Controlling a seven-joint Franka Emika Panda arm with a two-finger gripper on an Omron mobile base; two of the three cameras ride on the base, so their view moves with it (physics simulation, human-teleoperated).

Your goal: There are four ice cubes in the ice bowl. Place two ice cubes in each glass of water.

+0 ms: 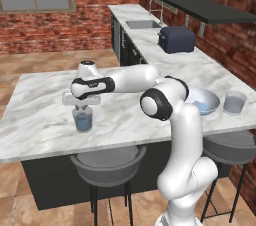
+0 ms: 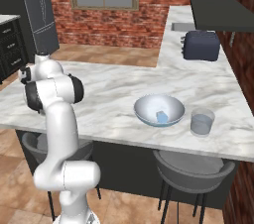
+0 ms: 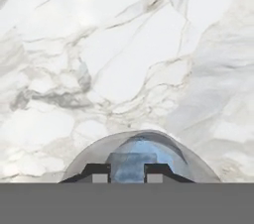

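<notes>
Item one: the white, grey-veined marble surface (image 1: 45, 120), an L-shaped kitchen island and run that I see from both base views, with two round grey stools (image 1: 107, 162) tucked under its near edge.

Item two: my white arm with dark joints (image 1: 165, 102), reaching out to the left over the surface in the left base view.

Item three: a dark blue-grey toaster (image 1: 176, 39), standing far back on the surface near the sink (image 1: 142, 24).

Item four: the shallow, wide, pale blue-white ice bowl (image 2: 159, 109), on the surface toward the right, well apart from the pincer. One small whitish-blue ice cube (image 2: 161, 116) lies on its floor; I cannot tell whether more lie in it.

Item five: a short, clear, grey-blue glass tumbler of water (image 2: 202, 122), just beside the bowl on its right.

Item six: a second, alike glass of water (image 1: 82, 119), standing on the left part of the surface, directly under the pincer.

Item seven: the pincer (image 3: 126, 172), poised at the mouth of that second glass. In the hand view its two dark fingertips (image 3: 96, 170) stand a small way apart, with a pale blue, squarish ice cube (image 3: 130, 163) showing between them, over the blue water. Whether the tips clamp that cube or it sits free in the glass, I cannot tell.
</notes>
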